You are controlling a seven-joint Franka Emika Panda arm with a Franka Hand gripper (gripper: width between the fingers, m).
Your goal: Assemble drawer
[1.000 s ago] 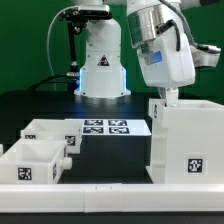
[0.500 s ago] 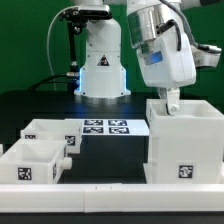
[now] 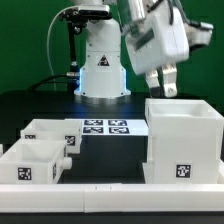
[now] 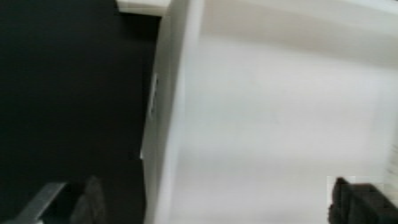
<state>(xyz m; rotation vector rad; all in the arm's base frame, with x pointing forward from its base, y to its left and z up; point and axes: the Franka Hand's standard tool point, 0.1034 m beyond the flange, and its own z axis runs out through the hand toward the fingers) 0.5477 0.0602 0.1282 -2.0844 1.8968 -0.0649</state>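
The large white drawer casing [image 3: 185, 140] stands upright on the table at the exterior view's right, open side up, with a tag on its front. My gripper [image 3: 162, 88] hangs just above its back left corner, open and empty. Two smaller white trays [image 3: 47, 132] [image 3: 30, 162] sit at the exterior view's left, each with a tag. In the wrist view the casing's white wall [image 4: 267, 110] fills most of the picture. My gripper [image 4: 217, 203] has its dark fingertips [image 4: 75, 202] wide apart on either side of it, touching nothing.
The marker board [image 3: 105, 127] lies flat between the trays and the casing. The arm's white base [image 3: 100, 65] stands behind it. A white rail [image 3: 105, 186] runs along the front of the table. The table top is black.
The gripper has let go of the casing's wall and risen above it. The casing stands level on the table.
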